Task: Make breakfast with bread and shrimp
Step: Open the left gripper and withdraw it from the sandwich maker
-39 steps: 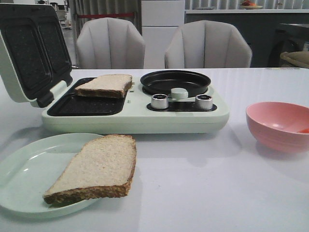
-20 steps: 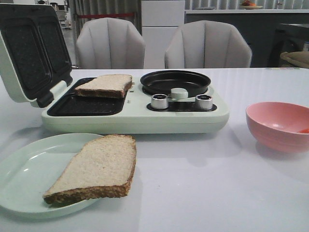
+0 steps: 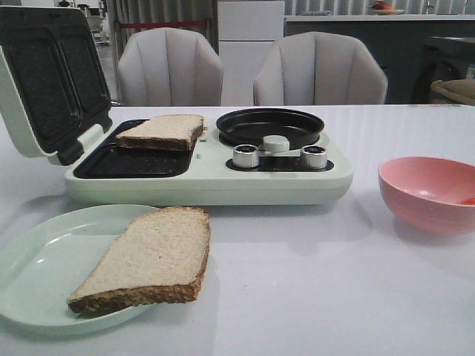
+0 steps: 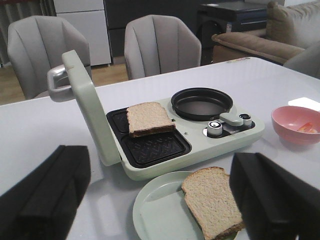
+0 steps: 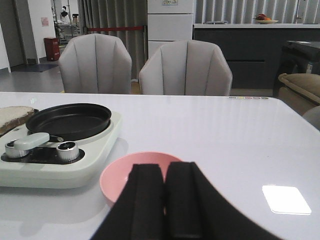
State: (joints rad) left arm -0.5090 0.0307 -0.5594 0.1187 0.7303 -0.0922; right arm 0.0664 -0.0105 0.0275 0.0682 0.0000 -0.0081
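On the white table (image 3: 312, 297), at the far left of the front view, the lid (image 3: 46, 78) of a pale green breakfast appliance (image 3: 211, 174) is seen swung up and open, its dark ribbed plates facing forward. Below it, toward the near edge, a pale green plate (image 3: 44, 271) is set, and one slice of bread (image 3: 152, 256) is laid across it, overhanging the rim on the right side. A second slice (image 3: 163, 130) is placed on the rear half of the appliance's black grill tray (image 3: 130, 162), tilted slightly; the front half of the tray is uncovered. Further right, a round black pan (image 3: 269, 124) is seated on the appliance, with two silver knobs (image 3: 245, 155) in front of it. At the right edge, well apart from the appliance, a pink bowl (image 3: 430, 191) is found, and a small orange-pink piece of shrimp (image 4: 305, 128) is glimpsed inside it in the left wrist view.

Neither arm is visible in the front view. In the left wrist view, the left gripper (image 4: 160, 200) is held wide open above the plate, nothing being gripped between its black fingers (image 4: 270, 200). In the right wrist view, the right gripper (image 5: 165, 200) is positioned over the near rim of the pink bowl, its two fingers (image 5: 145, 200) slightly apart.
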